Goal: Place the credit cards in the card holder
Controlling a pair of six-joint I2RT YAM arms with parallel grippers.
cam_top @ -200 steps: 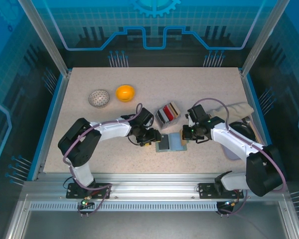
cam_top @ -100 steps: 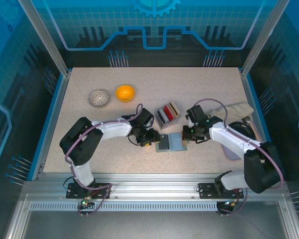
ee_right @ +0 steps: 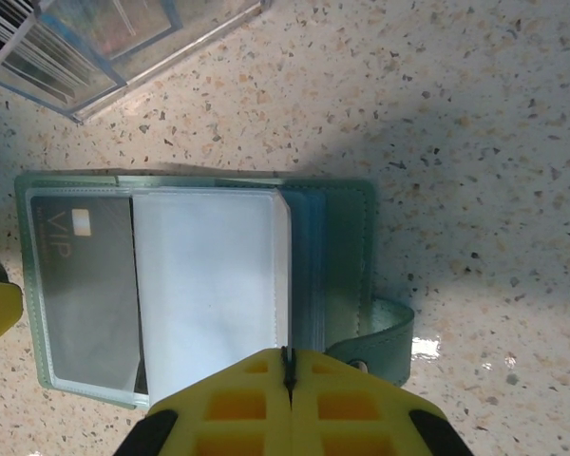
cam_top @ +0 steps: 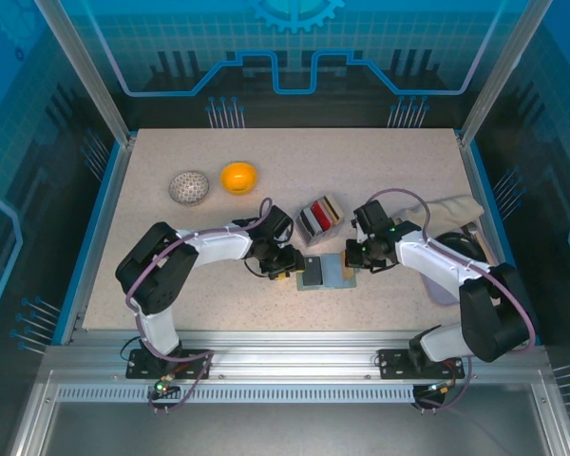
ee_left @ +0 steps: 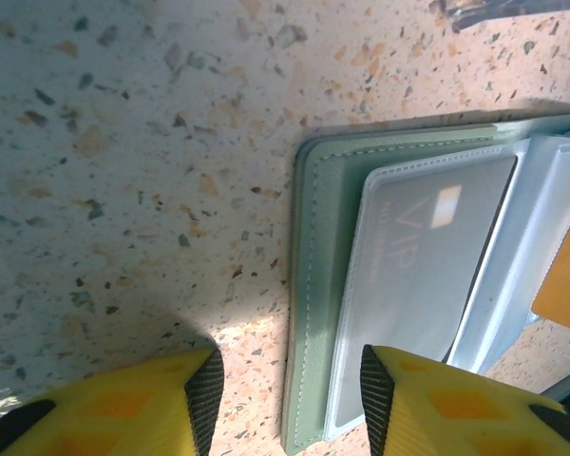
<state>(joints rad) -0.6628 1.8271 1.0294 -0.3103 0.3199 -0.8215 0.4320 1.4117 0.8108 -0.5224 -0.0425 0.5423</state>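
Card holder (cam_top: pixel 325 273) lies opened flat on the desk (cam_top: pixel 126 233), between my two arms and just near of the clear box (cam_top: pixel 320 216). The spare credit cards (cam_top: pixel 318 218) stand on edge in that box, red, black and tan.

Right tool (ee_right: pixel 287 361): fingers together, tips meeting in a thin seam, held just above the holder, gripping a tan card edge-on. My guess is it's there to slide that card into a pocket.

Left tool (ee_left: pixel 287 380): fingers apart, nothing between them. One tip is over bare desk and the other over the holder's left half, straddling its stitched edge. I judge it placed to steady or seat what sits in that pocket.

Grey card (ee_left: pixel 427 275) is already in the left pocket, under a clear film, with "VIP" and a small chip patch showing through.

Materials:
- Holder: soft grey-green leather-look with a stitched border and rounded corners. Snap tab (ee_right: pixel 388 332) curls off the right side.
- Pockets: thin blue-grey plastic, glossy and slippery.
- Cards: stiff, flat and thin, hard to lift from a flat surface.
- Desk: speckled stone-look, smooth, with a slight sheen.
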